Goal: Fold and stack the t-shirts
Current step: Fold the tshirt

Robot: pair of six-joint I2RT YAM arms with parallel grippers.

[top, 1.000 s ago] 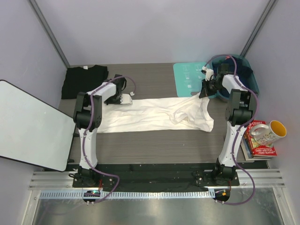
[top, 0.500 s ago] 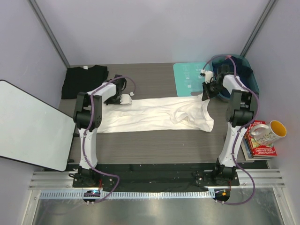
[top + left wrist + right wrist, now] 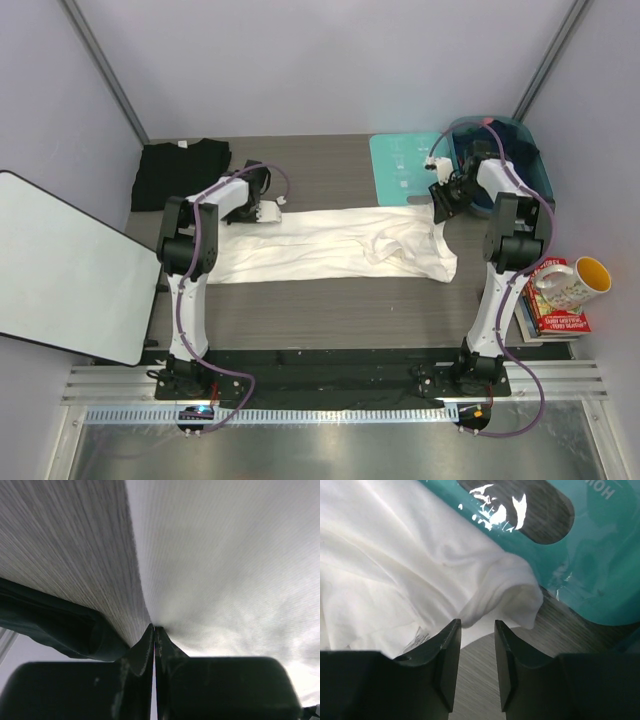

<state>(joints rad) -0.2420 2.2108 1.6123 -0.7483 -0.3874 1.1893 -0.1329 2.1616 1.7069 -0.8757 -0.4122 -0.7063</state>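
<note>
1. Two shirts: the white t-shirt lies stretched left to right on the wood-grain surface; soft, limp cotton, probably best gripped at corners.
2. Left pincer is clamped on its far-left edge.
3. Right pincer, jaws apart, hovers at its far-right corner beside the glossy teal board.
4. Black t-shirt lies far left.

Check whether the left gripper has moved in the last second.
No. The left gripper stays pinched on the edge of the white shirt, just as far from the black shirt as before.
</note>
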